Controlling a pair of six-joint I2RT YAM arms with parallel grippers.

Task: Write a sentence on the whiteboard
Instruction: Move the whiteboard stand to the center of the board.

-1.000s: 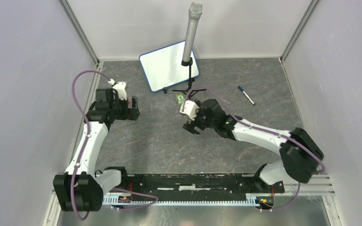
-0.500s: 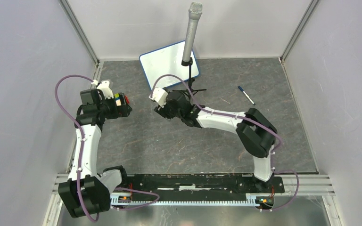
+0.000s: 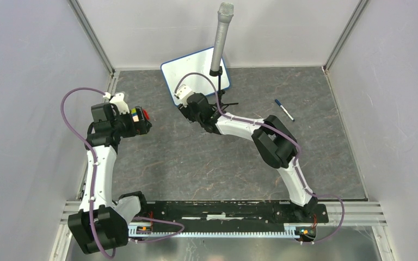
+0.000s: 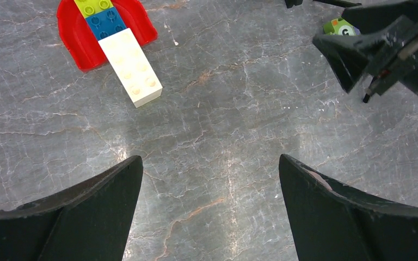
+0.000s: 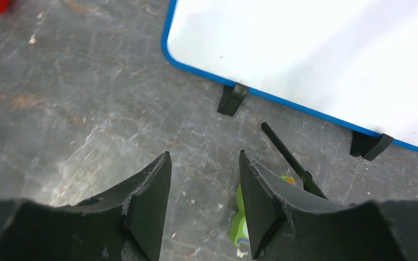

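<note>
Both agape: left end effector over tabletop, right end effector by whiteboard edge.

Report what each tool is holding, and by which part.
Nothing is held. The left tool is wide open and empty. The right tool, near the lower edge of the whiteboard, has only an empty gap. The marker lies apart from both.

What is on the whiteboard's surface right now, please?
No writing shows: the whiteboard is blank white where visible. From above, the microphone covers a strip of it, so that part cannot be checked in that view.
</note>
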